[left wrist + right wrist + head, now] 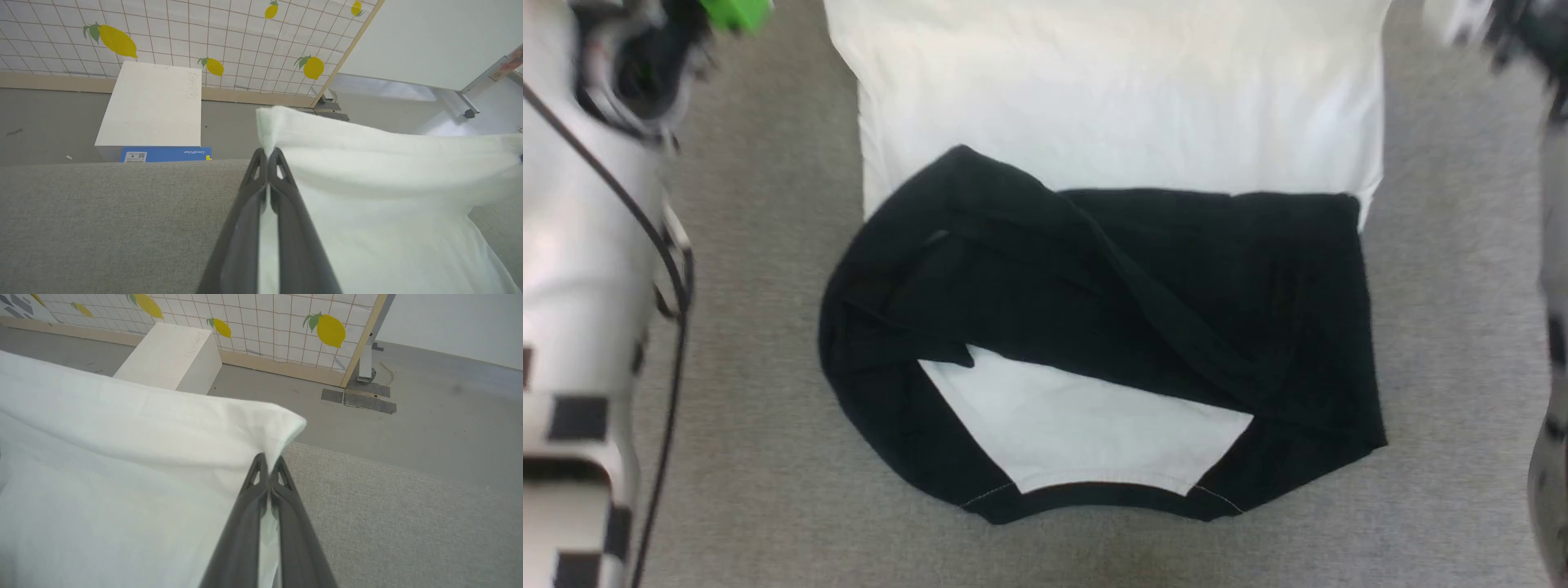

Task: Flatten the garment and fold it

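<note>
Fingers (245, 212) of the left gripper (267, 153), in the left wrist view, are pressed together on a white corner of the T-shirt (388, 183), held up above the grey table (102, 224). Past the table's far edge a white box (153, 106) stands on the floor before a lemon-patterned tile wall (245, 36). In the right wrist view, the right gripper (269, 459) is likewise clamped on the other white corner, with the cloth sloping away to its left. In the head view, the T-shirt lies mid-table, its neckline (1107, 494) toward the near edge. Its black sleeves (1135, 286) are folded across the chest, and the white body runs toward the far edge.
</note>
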`<state>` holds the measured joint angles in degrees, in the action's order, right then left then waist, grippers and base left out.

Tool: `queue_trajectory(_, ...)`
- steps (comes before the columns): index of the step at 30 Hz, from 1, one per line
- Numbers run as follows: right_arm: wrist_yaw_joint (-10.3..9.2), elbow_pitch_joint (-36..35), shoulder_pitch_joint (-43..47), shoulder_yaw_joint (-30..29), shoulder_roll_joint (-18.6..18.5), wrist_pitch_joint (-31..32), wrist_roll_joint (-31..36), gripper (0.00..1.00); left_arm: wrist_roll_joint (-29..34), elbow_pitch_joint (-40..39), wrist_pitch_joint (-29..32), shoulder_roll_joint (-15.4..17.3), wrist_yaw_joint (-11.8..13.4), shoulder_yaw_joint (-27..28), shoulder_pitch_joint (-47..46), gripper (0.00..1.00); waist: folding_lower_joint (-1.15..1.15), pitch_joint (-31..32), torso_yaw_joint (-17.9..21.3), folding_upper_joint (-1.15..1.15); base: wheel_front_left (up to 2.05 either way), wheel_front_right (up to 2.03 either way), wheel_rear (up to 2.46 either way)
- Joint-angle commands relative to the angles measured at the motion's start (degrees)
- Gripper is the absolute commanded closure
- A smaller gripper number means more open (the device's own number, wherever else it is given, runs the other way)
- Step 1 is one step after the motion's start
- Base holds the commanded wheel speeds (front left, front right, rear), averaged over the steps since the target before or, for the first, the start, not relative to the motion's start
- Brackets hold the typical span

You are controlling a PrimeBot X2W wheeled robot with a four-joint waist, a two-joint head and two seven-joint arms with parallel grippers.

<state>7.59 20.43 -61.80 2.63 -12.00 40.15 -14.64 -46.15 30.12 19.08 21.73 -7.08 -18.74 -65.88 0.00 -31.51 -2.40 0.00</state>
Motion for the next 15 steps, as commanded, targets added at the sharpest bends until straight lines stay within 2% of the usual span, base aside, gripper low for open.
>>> queue_trajectory(1,-0.1,-0.9,3.0,0.1,-0.3,-0.8,-1.6,1.0,-1.4,-1.1,-0.6,0.3,-0.4,-0.7,2.5,1.0,0.0,9.6,-0.7,0.0,0.0,0.0,0.0)
queue_trajectory(9,-0.1,-6.0,20.6,-2.2,-0.8,-1.5,-9.0,1.0,-6.3,-8.8,-2.1,0.1,-0.3,-2.7,18.1,1.0,0.0,20.9,-1.6,0.0,0.0,0.0,0.0)
queue_trajectory(11,-0.1,-8.8,27.4,-3.4,-0.1,-1.1,-10.5,1.0,-7.4,-12.0,-2.5,0.4,0.8,-2.7,24.9,1.0,0.0,23.8,-1.6,0.0,0.0,0.0,0.0)
queue_trajectory(15,-0.1,-12.2,34.7,-4.9,0.8,-0.1,-11.3,1.0,-9.1,-16.2,-3.2,0.5,2.7,-2.2,33.1,1.0,0.0,26.1,-1.7,0.0,0.0,0.0,0.0)
